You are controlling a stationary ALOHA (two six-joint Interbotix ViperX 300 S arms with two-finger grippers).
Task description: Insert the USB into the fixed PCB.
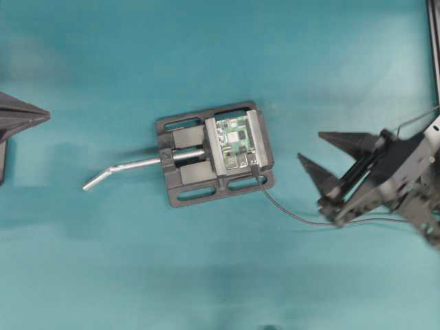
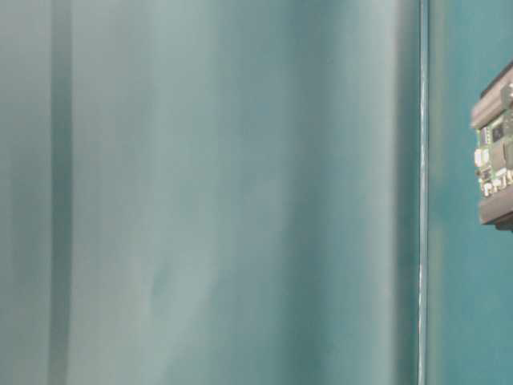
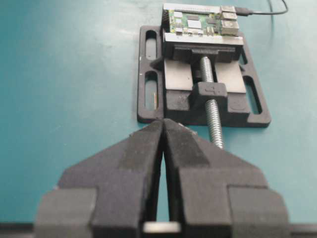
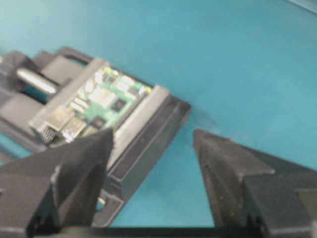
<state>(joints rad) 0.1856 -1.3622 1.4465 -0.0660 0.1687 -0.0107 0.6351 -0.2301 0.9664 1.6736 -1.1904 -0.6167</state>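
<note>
The right gripper (image 1: 320,150), black with pointed fingers, was seen with its jaws spread wide and nothing held between them, well apart from the vise on the overhead view's right side. The left gripper (image 3: 163,130), also black, was seen pressed shut with its fingertips together and empty, pointed at the vise from near its threaded screw end. The small black USB plug (image 1: 255,170) was found seated at the corner of the small green, roughly square fixed PCB (image 1: 234,142), its long thin black cable (image 1: 292,215) trailing across the teal table (image 1: 103,275) toward the right arm. The board was clamped between the grey jaws of the black bench vise (image 1: 214,155), whose bent silver handle (image 1: 120,170) stuck out to the left. In the left wrist view the plug was shown entering the board's far right edge; in the blurred right wrist view the plug could not be made out. In the table-level view only an edge of the board and vise was shown.
</note>
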